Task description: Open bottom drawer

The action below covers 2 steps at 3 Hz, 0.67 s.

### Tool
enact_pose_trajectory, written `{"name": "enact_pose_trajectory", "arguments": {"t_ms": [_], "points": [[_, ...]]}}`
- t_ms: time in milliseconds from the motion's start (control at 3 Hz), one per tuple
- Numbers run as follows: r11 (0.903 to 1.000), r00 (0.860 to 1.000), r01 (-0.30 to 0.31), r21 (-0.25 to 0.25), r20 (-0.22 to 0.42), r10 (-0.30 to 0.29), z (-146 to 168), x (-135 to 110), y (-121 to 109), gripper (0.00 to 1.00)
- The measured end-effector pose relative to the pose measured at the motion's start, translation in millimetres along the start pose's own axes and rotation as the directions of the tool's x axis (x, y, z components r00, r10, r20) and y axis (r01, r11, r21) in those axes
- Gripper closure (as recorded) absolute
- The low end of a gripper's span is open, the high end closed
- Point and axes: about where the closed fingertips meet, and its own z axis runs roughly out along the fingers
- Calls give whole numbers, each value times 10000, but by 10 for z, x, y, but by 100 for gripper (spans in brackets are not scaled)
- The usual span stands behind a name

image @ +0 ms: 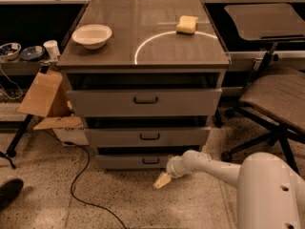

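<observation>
The grey cabinet has three drawers. The bottom drawer (131, 161) is the lowest, with the shortest front and a small black bar handle (151, 161) at its centre. It sits pulled out a little, with a dark gap above its front. My gripper (162, 180) hangs just above the floor, in front of and slightly right of that handle, pointing down and to the left. It touches nothing. My white arm (214, 167) reaches in from the lower right.
On the cabinet top are a white bowl (92, 35) and a yellow sponge (187, 25). A cardboard box (45, 97) leans at the left. A black cable (78, 180) runs over the floor. An office chair (276, 104) stands at the right.
</observation>
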Motion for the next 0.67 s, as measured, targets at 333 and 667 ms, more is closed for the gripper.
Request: {"name": "enact_pose_trajectory", "arguments": {"t_ms": [333,667], "points": [[9997,9982,-234,75,560,230,158,23,-172,0],[9998,9931,-171,52,1163,164,320,-42,-318,0]]}}
